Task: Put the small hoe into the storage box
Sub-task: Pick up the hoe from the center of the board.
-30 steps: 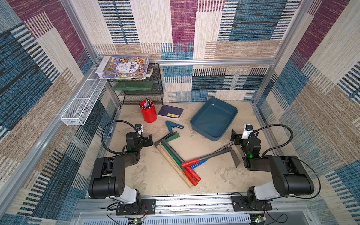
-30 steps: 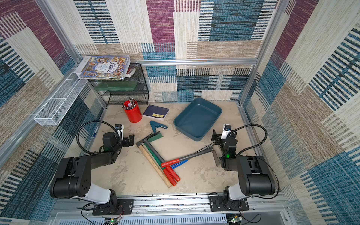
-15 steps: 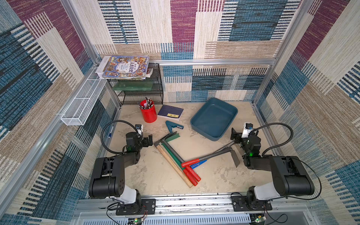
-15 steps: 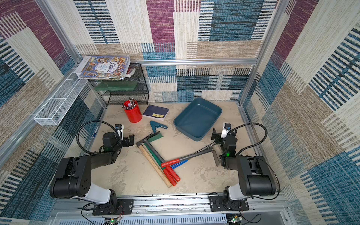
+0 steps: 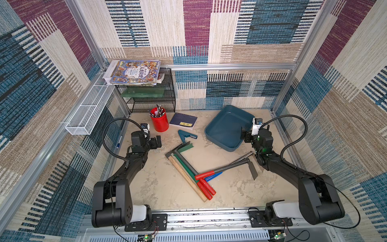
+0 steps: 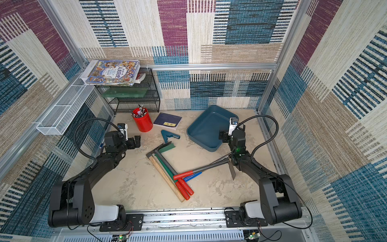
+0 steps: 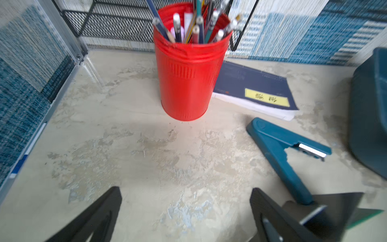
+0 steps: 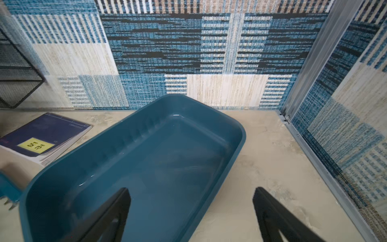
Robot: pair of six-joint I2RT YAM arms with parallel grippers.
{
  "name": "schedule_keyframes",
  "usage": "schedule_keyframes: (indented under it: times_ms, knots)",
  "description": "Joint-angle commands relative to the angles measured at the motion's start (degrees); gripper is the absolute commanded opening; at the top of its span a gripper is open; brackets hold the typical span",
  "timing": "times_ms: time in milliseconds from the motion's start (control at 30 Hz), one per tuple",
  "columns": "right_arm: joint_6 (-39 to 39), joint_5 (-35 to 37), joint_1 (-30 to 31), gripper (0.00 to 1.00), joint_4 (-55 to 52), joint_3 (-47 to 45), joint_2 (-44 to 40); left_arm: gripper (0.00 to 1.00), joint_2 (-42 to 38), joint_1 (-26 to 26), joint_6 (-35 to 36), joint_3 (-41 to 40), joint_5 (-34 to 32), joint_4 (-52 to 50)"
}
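walls (image 5: 196, 31): patchwork carpet | floor (image 5: 159, 184): mottled beige — worn | black mesh shelf (image 5: 169, 92)

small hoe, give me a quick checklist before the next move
1. Storage box empty and ready: ok, nothing lies in it.
2. Right gripper free: ok, open and empty, hanging over the box's near end.
3. Left gripper free: ok, open and empty, above bare table facing the red pen cup.
4. Target picked out: cannot tell. A dark-bladed hoe lies by the right arm and a green-bladed hoe lies mid-table.
5. Clean lift: not ok, the tools' red handles lie crossed and touching in one pile.
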Motion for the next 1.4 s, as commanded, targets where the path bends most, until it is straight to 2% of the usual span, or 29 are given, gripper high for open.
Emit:
schedule_keyframes:
  times_ms: [0,67,133,200,333,433,500,700,833,900,967,1100,1233,1367]
  knots:
    - [6.57,7.66,2.30,0.96,-6.13,2.40,-2.59,1.00,-3.24,-1.11,-5.09,2.54,0.51,-9.47]
    - [9.85,8.16,3.72,0.95,-12.14,5.19,-3.30,1.00,-4.62,-1.64,-6.10,4.59,2.09,-14.13]
    - [15.39,13.44,6.32,0.95,-19.73,9.01,-3.08,1.00,-5.13,-2.40,-7.04,6.41,3.90,-18.65]
    - [18.74,13.48,7.78,0.95,-26.20,12.92,-2.01,1.00,-5.91,-3.75,-7.57,7.50,4.48,-21.98]
    - [24.16,7.83,9.42,0.96,-32.20,15.40,-1.51,1.00,-8.52,-9.50,-6.62,8.76,1.69,-26.52]
    - [30.72,10.01,11.52,0.97,-38.38,16.82,-2.18,1.00,-10.19,-14.37,-6.14,10.64,-0.92,-30.62]
    - [35.36,7.53,12.46,0.96,-42.37,17.64,-2.67,1.00,-11.08,-17.65,-5.90,11.89,-3.13,-33.53]
    - [46.04,10.96,20.92,0.96,-52.98,19.99,-3.26,1.00,-10.80,-24.64,-7.56,14.83,-6.95,-41.18]
    - [55.17,11.36,25.28,0.99,-57.01,19.57,-3.61,1.00,-11.05,-31.59,-7.96,15.64,-12.92,-43.32]
    - [62.29,9.74,26.68,0.93,-58.65,18.78,-3.67,1.00,-10.94,-34.83,-7.90,16.01,-16.52,-44.76]
    - [66.19,7.06,28.10,0.93,-57.47,17.11,-3.86,1.00,-10.88,-37.28,-8.49,16.14,-18.99,-46.01]
    - [76.16,9.03,32.25,0.86,-58.33,14.61,-5.37,1.00,-10.99,-42.05,-10.07,15.80,-22.67,-47.69]
    - [80.95,5.02,32.79,0.82,-53.89,9.54,-7.63,1.00,-10.06,-45.17,-10.42,15.97,-25.71,-50.03]
    - [82.67,4.24,32.34,0.74,-56.02,8.50,-7.58,1.00,-9.52,-46.50,-10.97,15.27,-25.75,-50.31]
